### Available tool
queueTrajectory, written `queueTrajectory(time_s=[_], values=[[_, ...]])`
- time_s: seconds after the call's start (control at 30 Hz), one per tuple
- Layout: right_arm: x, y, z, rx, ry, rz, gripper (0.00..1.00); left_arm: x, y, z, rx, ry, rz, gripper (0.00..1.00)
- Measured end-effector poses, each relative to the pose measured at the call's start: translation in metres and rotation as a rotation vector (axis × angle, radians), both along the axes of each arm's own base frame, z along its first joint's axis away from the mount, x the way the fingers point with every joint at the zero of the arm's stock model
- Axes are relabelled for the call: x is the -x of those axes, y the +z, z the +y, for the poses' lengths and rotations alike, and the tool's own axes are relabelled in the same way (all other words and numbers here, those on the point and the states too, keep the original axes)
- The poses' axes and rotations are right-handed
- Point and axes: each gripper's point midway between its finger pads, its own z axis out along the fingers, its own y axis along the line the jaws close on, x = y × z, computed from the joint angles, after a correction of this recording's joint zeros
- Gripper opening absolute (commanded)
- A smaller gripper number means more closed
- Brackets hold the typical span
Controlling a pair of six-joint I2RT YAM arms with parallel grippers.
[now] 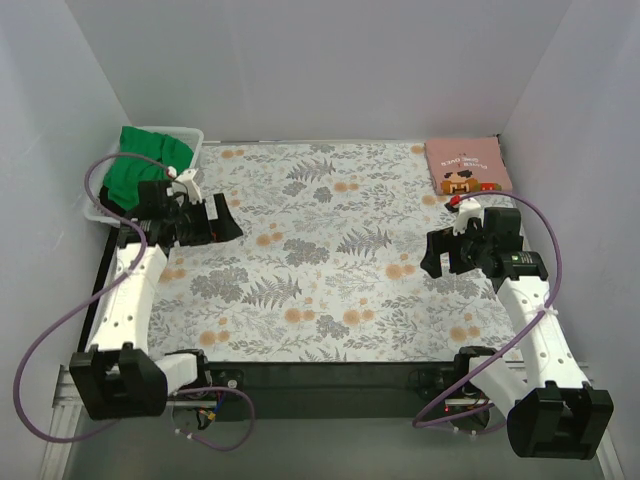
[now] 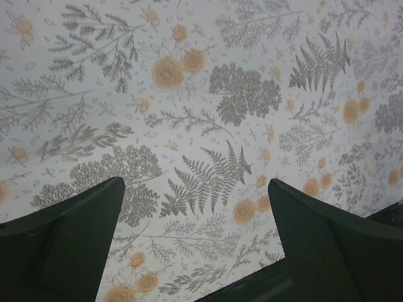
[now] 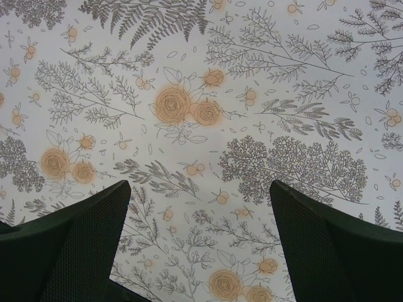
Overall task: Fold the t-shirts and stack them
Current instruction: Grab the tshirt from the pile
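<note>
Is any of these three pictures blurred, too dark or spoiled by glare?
Top view: soft even light, no glare, green shirt and pink book clear. Left wrist view: table cloth print slightly soft; the open left pincer is very dark. Right wrist view: print sharp, right pincer equally dark.

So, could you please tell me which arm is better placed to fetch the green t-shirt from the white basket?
Left, probably. The open left claw hovers beside the white slatted plastic basket holding the bright green t-shirt; the right claw is on the opposite side.
</note>
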Motion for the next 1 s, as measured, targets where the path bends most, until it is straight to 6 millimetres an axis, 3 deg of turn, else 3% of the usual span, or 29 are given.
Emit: queueTrajectory(time_s=[0.13,0.33,0.57,0.63,0.73,1.0], values=[[0.0,-0.002,0.0,-0.001,0.003,0.01,0.98,-0.048,0.023,0.008,-0.027,0.016,0.013,0.98],[0.0,-0.003,0.001,-0.001,0.003,0.01,0.98,-0.143,0.07,0.026,-0.067,0.059,-0.043,0.98],[0.0,-0.003,0.001,-0.002,0.004,0.012,0.98,-0.244,0.089,0.076,-0.117,0.154,-0.124,0.98],[0.0,-0.003,0.001,-0.002,0.004,0.013,0.98,-0.258,0.08,0.098,-0.122,0.188,-0.122,0.97],[0.0,-0.004,0.001,-0.002,0.004,0.018,0.98,-0.262,0.064,0.129,-0.117,0.239,-0.097,0.95],[-0.001,-0.013,0.002,-0.008,0.012,0.06,0.98,-0.247,0.025,0.213,-0.046,0.341,-0.041,0.84]])
